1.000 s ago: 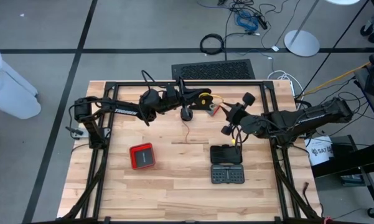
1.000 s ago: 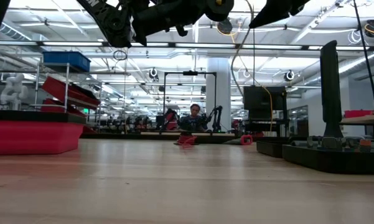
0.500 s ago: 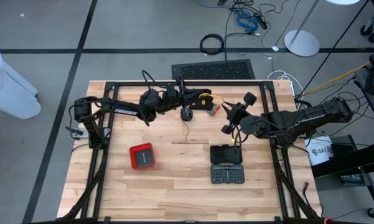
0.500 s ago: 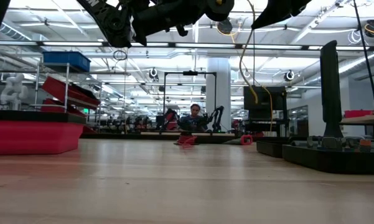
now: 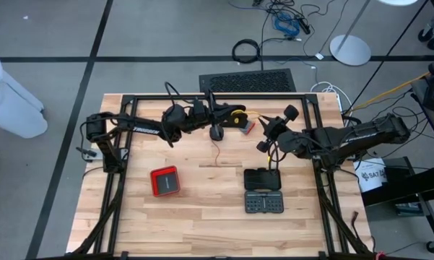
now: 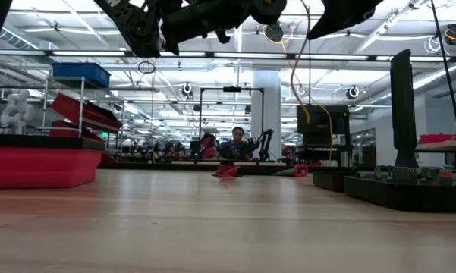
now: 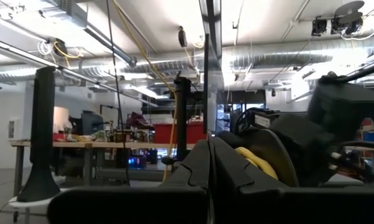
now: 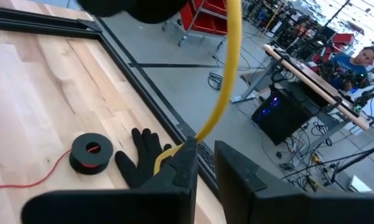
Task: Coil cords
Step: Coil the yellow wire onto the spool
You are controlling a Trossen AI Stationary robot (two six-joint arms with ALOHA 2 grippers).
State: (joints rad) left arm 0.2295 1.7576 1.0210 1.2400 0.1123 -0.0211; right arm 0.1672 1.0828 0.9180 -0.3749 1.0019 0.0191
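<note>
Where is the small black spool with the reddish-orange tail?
In the high view, the small black spool sits on the wooden table, rear centre, just below the left gripper.

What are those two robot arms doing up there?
They are working on a yellow cord. The left hand and the right hand are both raised above the wooden table, near its far edge. The yellow cord runs between them. A little black spool of red cord lies on the table beside a black glove, and neither hand is touching it.
</note>
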